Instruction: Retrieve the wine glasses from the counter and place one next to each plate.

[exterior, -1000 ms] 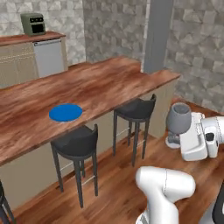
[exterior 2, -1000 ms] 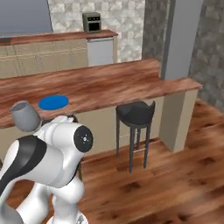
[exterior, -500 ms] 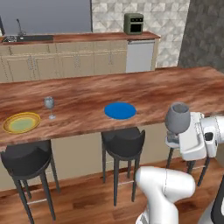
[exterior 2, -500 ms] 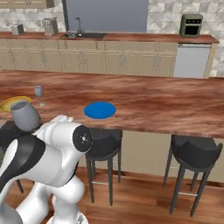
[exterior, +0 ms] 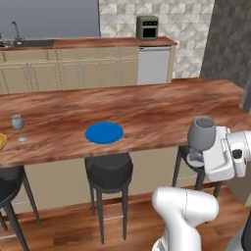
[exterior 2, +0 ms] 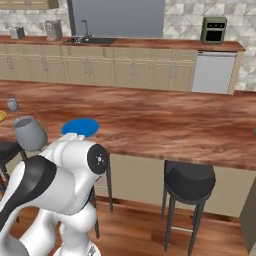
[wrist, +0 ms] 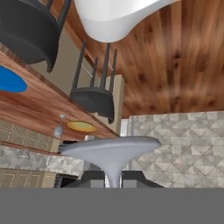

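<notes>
Currently: claw [exterior: 196, 158] clamped on wine glass [exterior: 201, 133] stem, bowl upright for carrying; blue plate [exterior: 104, 133] well left, awaiting it.

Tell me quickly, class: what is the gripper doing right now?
Gripper: closed on the stem of a wine glass, held upright in front of the bar top.

The pincer [exterior: 196, 158] grips a wine glass [exterior: 201, 134] beside the bar top [exterior: 147, 112].
</notes>
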Robot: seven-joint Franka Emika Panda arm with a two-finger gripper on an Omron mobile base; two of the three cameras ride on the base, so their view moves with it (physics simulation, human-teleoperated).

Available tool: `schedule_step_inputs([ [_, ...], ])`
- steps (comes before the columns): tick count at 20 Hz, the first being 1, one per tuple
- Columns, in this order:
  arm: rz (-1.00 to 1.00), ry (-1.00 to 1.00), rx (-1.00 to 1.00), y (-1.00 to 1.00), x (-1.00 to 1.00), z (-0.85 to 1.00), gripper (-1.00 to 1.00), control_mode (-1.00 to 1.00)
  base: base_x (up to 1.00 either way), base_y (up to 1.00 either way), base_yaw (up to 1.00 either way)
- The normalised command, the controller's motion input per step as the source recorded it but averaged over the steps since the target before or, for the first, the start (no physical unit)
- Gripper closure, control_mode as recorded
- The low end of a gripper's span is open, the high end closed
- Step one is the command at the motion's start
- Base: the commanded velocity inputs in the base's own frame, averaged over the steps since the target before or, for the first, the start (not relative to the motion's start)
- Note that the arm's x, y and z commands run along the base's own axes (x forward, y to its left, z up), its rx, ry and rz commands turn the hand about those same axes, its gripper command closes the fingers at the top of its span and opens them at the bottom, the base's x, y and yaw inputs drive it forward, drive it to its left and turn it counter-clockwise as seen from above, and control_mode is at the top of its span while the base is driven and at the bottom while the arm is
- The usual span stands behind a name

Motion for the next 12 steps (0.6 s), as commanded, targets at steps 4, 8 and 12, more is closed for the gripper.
schedule_step_inputs([
  [4,0.00,0.00,0.00,0.00,0.00,0.00,1.00,1.00,0.78,0.04,0.00],
  [8,0.00,0.00,0.00,0.00,0.00,0.00,1.00,1.00,0.90,0.15,0.00],
  [12,0.00,0.00,0.00,0.00,0.00,0.00,1.00,1.00,0.86,0.13,0.00],
])
